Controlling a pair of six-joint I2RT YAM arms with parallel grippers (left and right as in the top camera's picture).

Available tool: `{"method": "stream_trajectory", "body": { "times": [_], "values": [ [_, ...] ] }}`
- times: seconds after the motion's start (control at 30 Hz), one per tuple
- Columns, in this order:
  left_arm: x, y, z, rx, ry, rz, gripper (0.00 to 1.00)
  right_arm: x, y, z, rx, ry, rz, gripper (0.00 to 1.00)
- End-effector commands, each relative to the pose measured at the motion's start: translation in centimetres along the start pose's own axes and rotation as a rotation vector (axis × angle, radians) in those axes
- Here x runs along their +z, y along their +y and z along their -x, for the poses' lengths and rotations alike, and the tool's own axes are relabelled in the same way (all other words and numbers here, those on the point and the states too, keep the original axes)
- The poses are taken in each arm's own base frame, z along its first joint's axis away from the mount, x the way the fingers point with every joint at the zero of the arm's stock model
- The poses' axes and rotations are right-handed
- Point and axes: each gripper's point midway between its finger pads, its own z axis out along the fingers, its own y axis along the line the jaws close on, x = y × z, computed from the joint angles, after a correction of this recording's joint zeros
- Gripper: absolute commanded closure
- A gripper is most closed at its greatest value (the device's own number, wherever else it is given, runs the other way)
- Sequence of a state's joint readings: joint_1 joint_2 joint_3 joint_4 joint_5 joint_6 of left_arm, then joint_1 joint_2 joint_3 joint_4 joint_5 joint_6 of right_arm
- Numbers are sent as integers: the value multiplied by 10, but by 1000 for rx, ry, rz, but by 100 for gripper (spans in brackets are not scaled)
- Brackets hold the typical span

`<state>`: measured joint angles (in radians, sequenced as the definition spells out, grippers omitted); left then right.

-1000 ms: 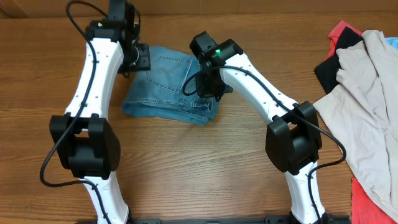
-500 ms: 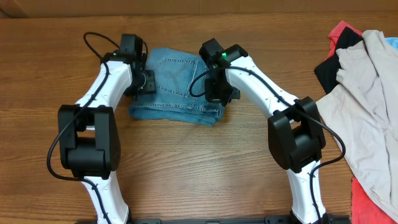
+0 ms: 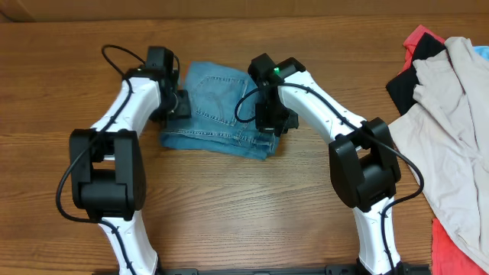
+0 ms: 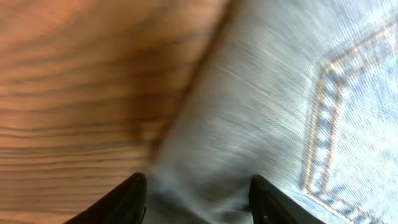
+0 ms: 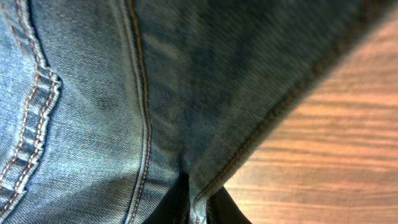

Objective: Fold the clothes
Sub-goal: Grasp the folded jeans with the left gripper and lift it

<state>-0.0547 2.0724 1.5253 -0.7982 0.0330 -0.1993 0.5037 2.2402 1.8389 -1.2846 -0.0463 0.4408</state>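
Pinching the folded jeans [image 3: 218, 107] at their right edge, right gripper [image 5: 198, 202] steadies the bundle on the bench [image 3: 229, 198]; left gripper [image 4: 198, 183] hangs spread over the left edge, probably to square the fold.

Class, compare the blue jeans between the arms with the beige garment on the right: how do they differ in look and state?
The jeans are light blue denim; the beige garment is plain off-white. The jeans are folded into a compact block; the beige garment sprawls rumpled and unfolded. The jeans lie directly on the table; the beige garment lies partly over red and black clothes. Both are soft clothing on one wooden surface.
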Motion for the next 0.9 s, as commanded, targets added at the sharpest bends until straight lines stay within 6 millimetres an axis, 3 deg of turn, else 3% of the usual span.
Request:
{"method": "stream_trajectory", "body": {
  "times": [0.0, 0.17, 0.23, 0.37, 0.47, 0.67, 0.8, 0.87],
  "values": [
    [-31, 18, 35, -27, -90, 3, 43, 4, 18, -18, 2, 81, 92, 88],
    [-60, 28, 38, -54, -57, 15, 41, 6, 57, -36, -88, 79, 134, 85],
    [-72, 29, 32, -58, -19, 18, 39, 6, 64, -40, -111, 73, 127, 82],
    [-89, 12, 4, -70, 117, -76, 20, -6, 65, -43, -124, 64, 102, 73],
    [-93, -5, -17, -88, 211, -176, 18, -26, 50, -34, -102, 22, 70, 64],
    [-82, -6, -39, -156, 293, -162, 17, -92, 7, 5, -12, -137, 54, 44],
    [-61, -12, -51, -175, 319, -157, 17, -124, -21, 36, -4, -234, 83, 43],
    [-50, -16, -60, -184, 335, -152, 17, -125, -32, 41, 5, -237, 81, 43]
  ]
}}
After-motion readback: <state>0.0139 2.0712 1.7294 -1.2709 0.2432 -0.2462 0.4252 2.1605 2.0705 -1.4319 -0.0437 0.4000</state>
